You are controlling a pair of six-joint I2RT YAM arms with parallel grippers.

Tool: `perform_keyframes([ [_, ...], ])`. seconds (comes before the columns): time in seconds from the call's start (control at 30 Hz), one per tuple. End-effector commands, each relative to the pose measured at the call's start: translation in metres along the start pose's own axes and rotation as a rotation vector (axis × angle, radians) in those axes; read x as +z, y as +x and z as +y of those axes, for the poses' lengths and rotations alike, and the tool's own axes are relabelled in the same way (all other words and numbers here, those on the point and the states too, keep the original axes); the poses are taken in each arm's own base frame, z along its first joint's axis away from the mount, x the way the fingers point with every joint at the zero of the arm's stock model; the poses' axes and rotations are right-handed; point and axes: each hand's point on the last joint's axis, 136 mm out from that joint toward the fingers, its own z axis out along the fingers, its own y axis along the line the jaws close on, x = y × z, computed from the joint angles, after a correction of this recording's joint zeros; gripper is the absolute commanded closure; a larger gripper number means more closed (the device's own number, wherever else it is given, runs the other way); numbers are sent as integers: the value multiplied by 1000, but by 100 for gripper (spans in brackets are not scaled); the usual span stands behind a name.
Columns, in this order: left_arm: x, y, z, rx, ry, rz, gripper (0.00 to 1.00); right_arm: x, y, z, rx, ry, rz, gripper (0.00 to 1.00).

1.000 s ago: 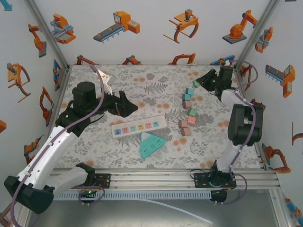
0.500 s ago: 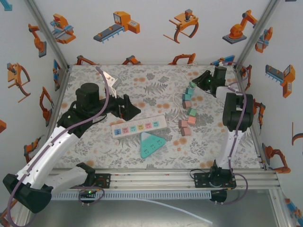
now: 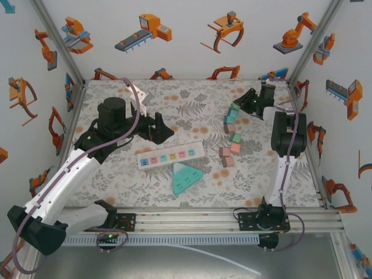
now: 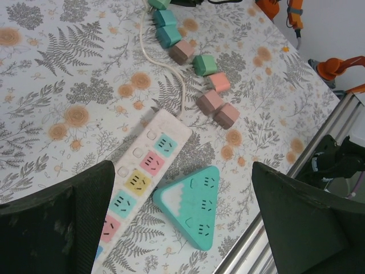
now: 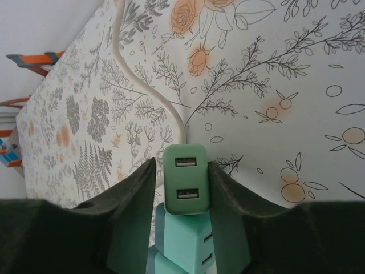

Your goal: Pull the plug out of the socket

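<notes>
A green two-port plug lies on the floral mat at the far end of a row of plugs, against a teal one. My right gripper straddles it, jaws slightly apart, with a thin gap at the left finger. From above, the right gripper is at the back right. The white socket strip with coloured outlets and a teal triangular socket lie mid-table with nothing plugged in. My left gripper hovers wide open above the strip and the triangular socket.
The strip's white cable curves back toward the plug row and passes beside the green plug. The plug row holds teal, green, pink and brown blocks. A metal rail runs along the near edge; printed walls enclose the table.
The right gripper has shifted left toward the far end of the plug row, and its jaws have loosened from the green plug. The left arm has crept slightly back and right.
</notes>
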Motion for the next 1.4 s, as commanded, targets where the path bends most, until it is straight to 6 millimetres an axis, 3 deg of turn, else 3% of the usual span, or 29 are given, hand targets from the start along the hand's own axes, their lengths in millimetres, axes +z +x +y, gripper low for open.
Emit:
perform_keyframes([
  [0.0,-3,-12,-3,43,-6,-33,3,-8,-3,10,-47,-10,-9,55],
  [0.23,2,-11,-1,42,-6,-40,3,-37,-10,22,-163,44,-14,46],
  [0.5,-2,-9,6,52,-48,-51,3,-101,-28,58,-382,103,-72,43],
  [0.67,-15,-1,37,17,-225,-77,3,-153,-25,62,-462,188,-157,43],
  [0.9,-56,44,107,-21,-622,-42,3,-206,3,22,-521,383,-243,40],
  [1.03,-73,71,135,-104,-717,-52,3,-209,28,-1,-537,396,-252,36],
  [1.17,-84,97,157,-171,-786,-54,3,-201,51,-20,-545,382,-233,19],
  [1.23,-88,107,166,-169,-827,-50,3,-193,56,-26,-551,395,-189,5],
  [1.37,-95,123,182,-117,-892,-26,3,-183,67,-31,-589,368,-153,1],
])
